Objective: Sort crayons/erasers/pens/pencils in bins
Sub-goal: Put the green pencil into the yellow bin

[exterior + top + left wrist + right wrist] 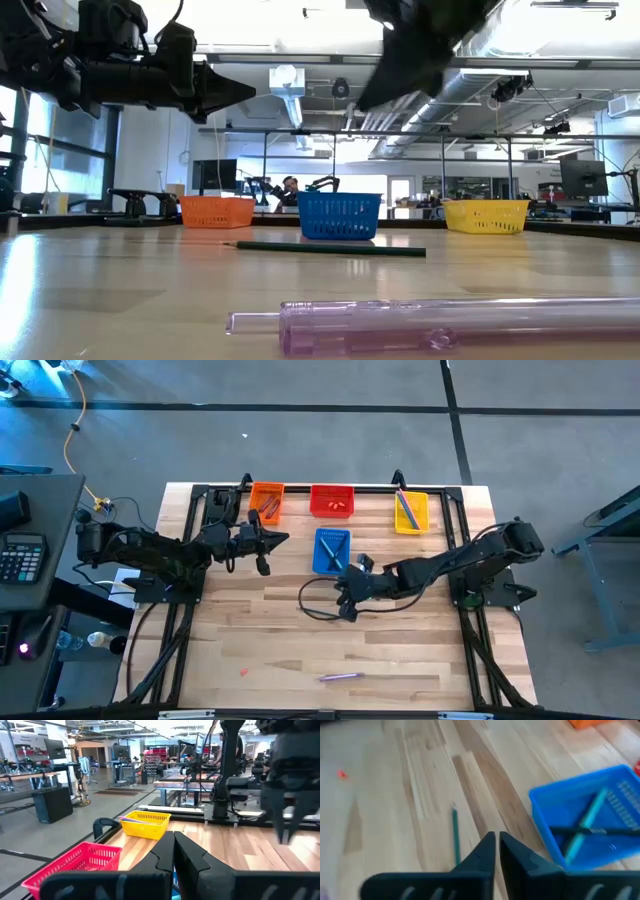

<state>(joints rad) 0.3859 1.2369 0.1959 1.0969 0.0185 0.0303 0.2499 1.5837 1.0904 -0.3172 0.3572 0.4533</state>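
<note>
Light wood plank table (pixel 400 650), visible grain, black frame rails along the edges. Four small rectangular plastic mesh bins at the far side: orange bin (pixel 266 501), red bin (pixel 332 501) and yellow bin (pixel 411 512) in a row along the back edge, blue bin (pixel 331 550) set nearer the middle, just in front of the red one.

Orange bin holds short reddish crayons (pixel 268 507). Red bin holds small orange-red erasers (pixel 337 507). Yellow bin holds slim bright pens (pixel 405 510). Blue bin holds a teal pen (pixel 590 822) with a thin dark pencil (pixel 600 831) lying across it.

Loose items: a thin dark green pencil (pixel 455 840) flat on the wood beside the blue bin; a translucent purple pen (pixel 340 676), round barrel, lying near the front edge; one tiny orange-red eraser (pixel 243 672) to its left, well apart.

Right gripper (pixel 347 592) hovers over the table centre, just in front of the blue bin, above the loose green pencil; its dark wedge-shaped fingers (pixel 487 851) are nearly pressed together, holding nothing. Left gripper (pixel 268 541) hangs beside the orange bin, left of the blue bin, its black fingers (pixel 165 855) clenched together, empty.
</note>
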